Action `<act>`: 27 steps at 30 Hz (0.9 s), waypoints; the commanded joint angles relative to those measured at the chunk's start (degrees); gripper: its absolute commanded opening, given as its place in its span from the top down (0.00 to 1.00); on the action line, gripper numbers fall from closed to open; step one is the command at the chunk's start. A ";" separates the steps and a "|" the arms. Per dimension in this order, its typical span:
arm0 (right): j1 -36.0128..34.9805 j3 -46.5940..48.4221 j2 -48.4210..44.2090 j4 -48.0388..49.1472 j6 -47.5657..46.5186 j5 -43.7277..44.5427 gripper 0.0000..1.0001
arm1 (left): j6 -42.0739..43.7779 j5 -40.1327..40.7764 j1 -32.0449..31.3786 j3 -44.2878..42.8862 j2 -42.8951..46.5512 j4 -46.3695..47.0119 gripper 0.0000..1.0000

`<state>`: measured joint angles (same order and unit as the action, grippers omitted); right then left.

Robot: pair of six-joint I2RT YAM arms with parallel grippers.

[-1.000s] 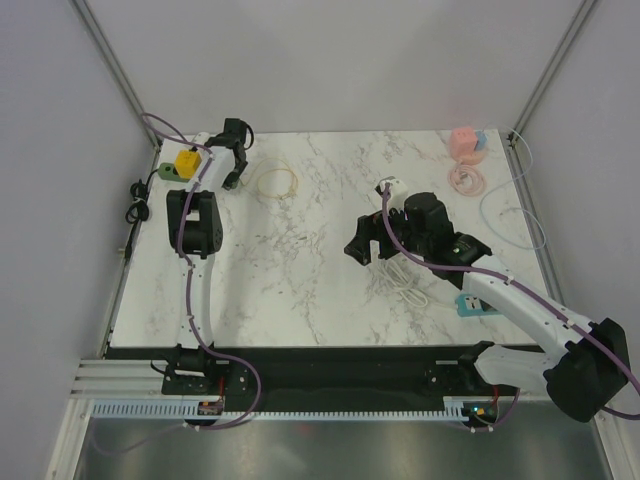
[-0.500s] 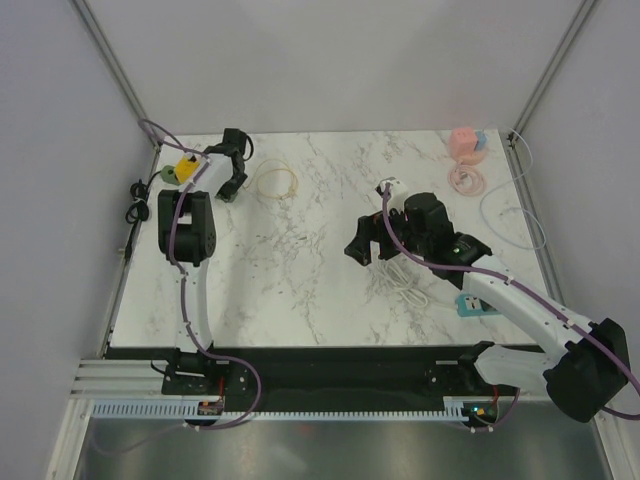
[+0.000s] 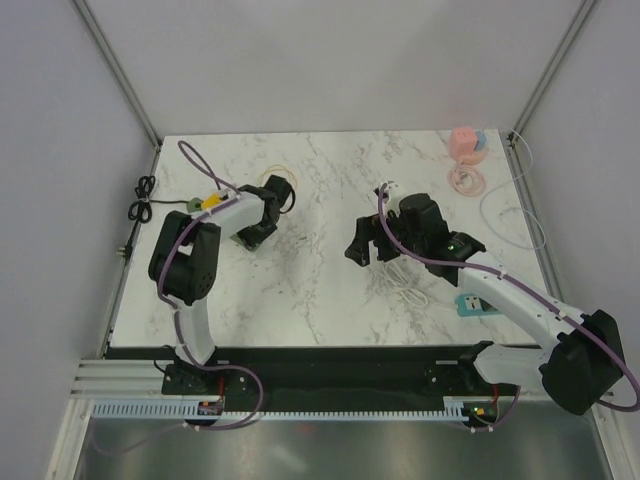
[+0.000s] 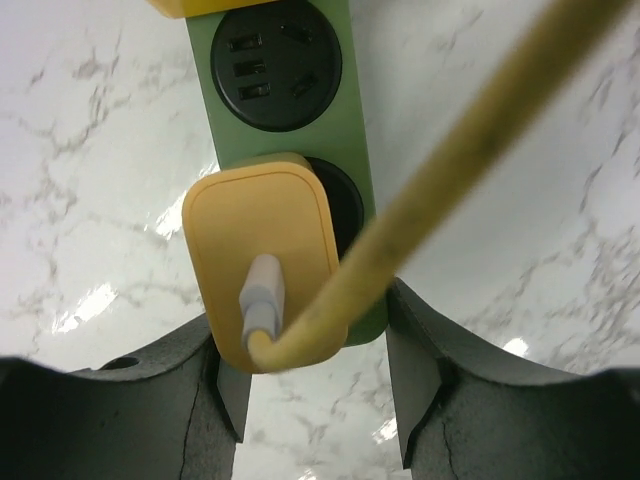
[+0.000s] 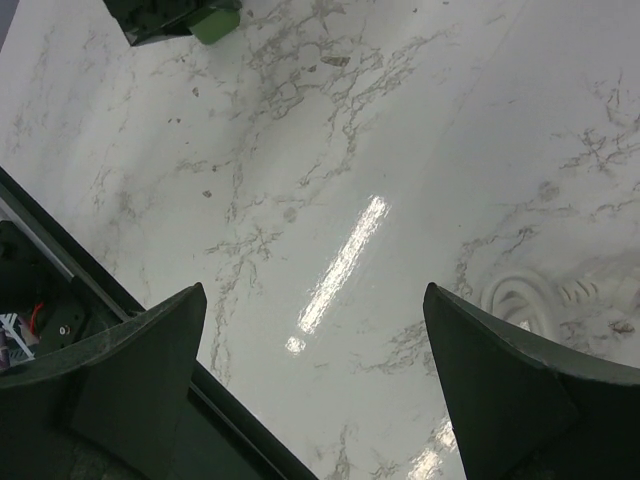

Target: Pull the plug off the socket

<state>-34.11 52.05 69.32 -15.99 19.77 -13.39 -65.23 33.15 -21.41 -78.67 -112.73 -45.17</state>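
Observation:
A green socket strip lies on the marble, with a yellow plug seated in its nearer socket. A white connector and a yellow cable leave the plug. My left gripper is shut across the strip's near end, one finger against the plug's side, the other against the green edge. From above, the left gripper sits left of centre, with the plug showing behind its arm. My right gripper hovers open over bare marble, holding nothing.
A white cable coil lies under the right arm, with a blue socket block near the right edge. A pink socket and pink cable sit at the back right. A black cord hangs off the left edge.
The left arm has swung from the far left corner toward the table's middle, dragging the green strip and plug along. The right arm has barely moved.

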 commanded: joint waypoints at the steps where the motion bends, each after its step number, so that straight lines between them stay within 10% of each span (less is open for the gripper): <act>1: 0.18 -0.37 0.29 -1.06 0.80 2.14 0.02 | -6.21 -4.58 -7.67 5.62 5.41 -2.64 0.98; 17: 0.18 -5.64 -2.26 -1.15 1.24 2.75 0.02 | -24.76 -8.45 -34.73 18.47 12.88 -2.73 0.98; 27: 0.18 -8.01 -4.02 -1.33 1.15 2.93 0.02 | -27.32 -8.90 -37.74 20.83 13.66 -2.56 0.93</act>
<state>-34.00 44.88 66.57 -17.80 20.88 -11.51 -89.76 33.71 -55.51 -60.05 -100.53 -49.25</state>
